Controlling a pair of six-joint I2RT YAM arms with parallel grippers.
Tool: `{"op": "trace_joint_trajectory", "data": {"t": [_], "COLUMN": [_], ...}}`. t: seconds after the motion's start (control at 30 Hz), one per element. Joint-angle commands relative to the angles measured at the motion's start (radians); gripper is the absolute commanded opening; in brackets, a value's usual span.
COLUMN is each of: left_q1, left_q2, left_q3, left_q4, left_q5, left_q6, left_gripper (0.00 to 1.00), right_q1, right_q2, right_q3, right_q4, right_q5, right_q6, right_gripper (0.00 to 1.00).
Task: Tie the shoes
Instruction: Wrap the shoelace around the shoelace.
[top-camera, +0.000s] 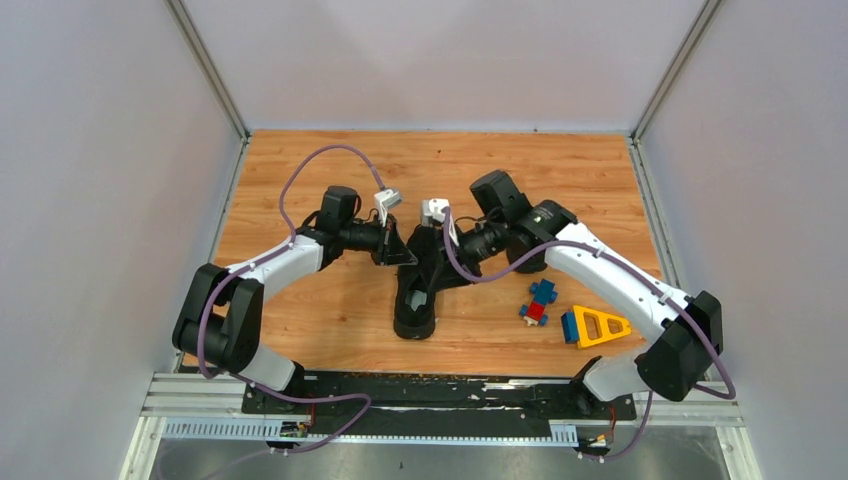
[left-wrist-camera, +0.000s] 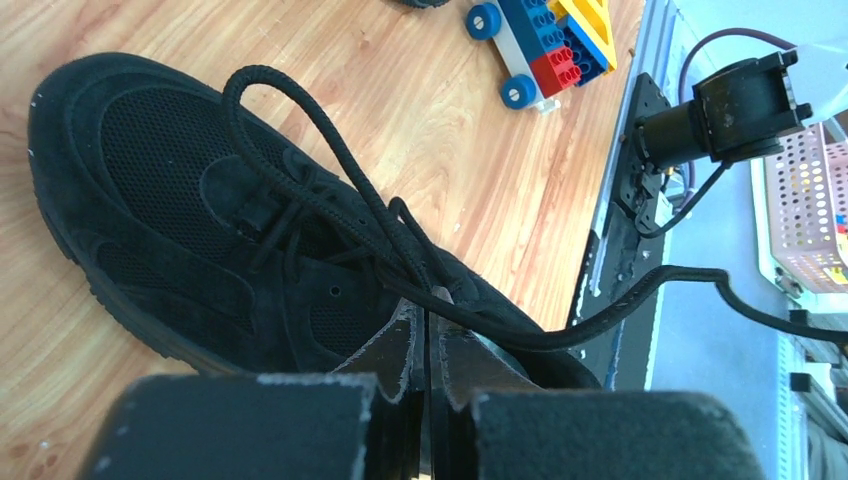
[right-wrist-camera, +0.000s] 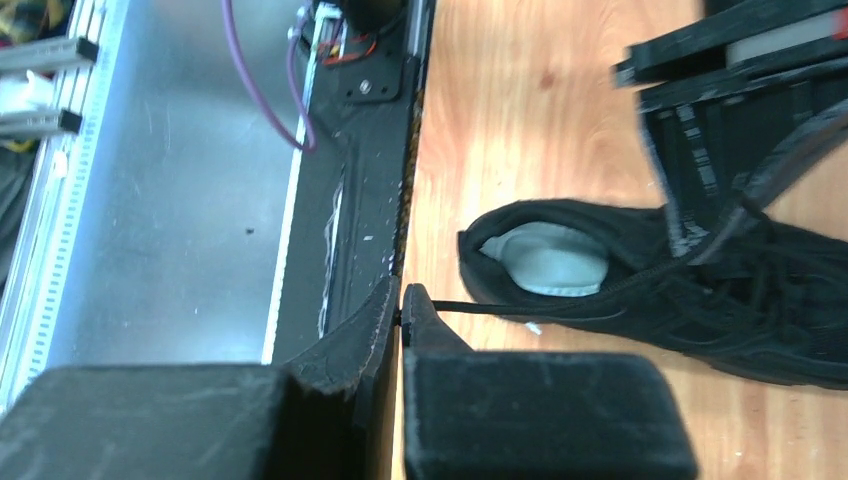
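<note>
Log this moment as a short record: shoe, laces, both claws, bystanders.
shoe: one black sneaker, mid-table between the arms
left claw: shut on a lace strand
right claw: shut on a thin lace end, slack to the shoe
loose loop: lies over the shoe's upper
bow: no finished one visible
bystanders: toy car and yellow block, right of the shoe, apart from it

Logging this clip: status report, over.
Left gripper shut on lace loop. Right gripper shut on lace end, slack. Shoe mid-table, bow unfinished. Toy blocks aside, nothing blocking.
</note>
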Motion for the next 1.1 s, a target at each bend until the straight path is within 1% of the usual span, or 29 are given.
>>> {"op": "trace_joint_trajectory", "data": {"t": [0.0,0.3,0.63,0.77,0.83,0.93,0.97,1.0,1.07], "left_q1": [0.006,0.004,-0.001,-0.003,-0.006,-0.013,-0.016,-0.016,-0.018], "left_q2": [-0.002,0.042,0.075,0.075,0.075,0.072,0.069,0.068,0.070], "left_q3": [-0.001,0.001,0.021,0.019,0.019,0.026,0.027,0.026,0.023], "left_q4": [0.069,0.099,0.078,0.076,0.068,0.045,0.039,0.040,0.054], "left_q5": [-0.010,-0.019,-0.042,-0.043,-0.046,-0.045,-0.044,-0.042,-0.034], "left_q6": [0.051,0.090,0.132,0.140,0.143,0.190,0.197,0.204,0.206], "left_gripper": [0.00,0.00,0.00,0.00,0.00,0.00,0.00,0.00,0.00], "right_q1": [0.057,0.070,0.075,0.077,0.079,0.081,0.081,0.081,0.078], "right_q2": [-0.061,-0.064,-0.066,-0.070,-0.076,-0.091,-0.095,-0.098,-0.093], "right_q3": [-0.057,-0.110,-0.118,-0.128,-0.144,-0.190,-0.209,-0.229,-0.253], "right_q4": [-0.091,-0.121,-0.250,-0.299,-0.308,-0.315,-0.312,-0.306,-0.288], "right_q5": [0.039,0.068,0.061,0.069,0.079,0.107,0.118,0.130,0.167], "right_q6": [-0.166,-0.225,-0.352,-0.368,-0.384,-0.423,-0.439,-0.447,-0.444], "right_gripper": [0.00,0.00,0.00,0.00,0.00,0.00,0.01,0.06,0.18]}}
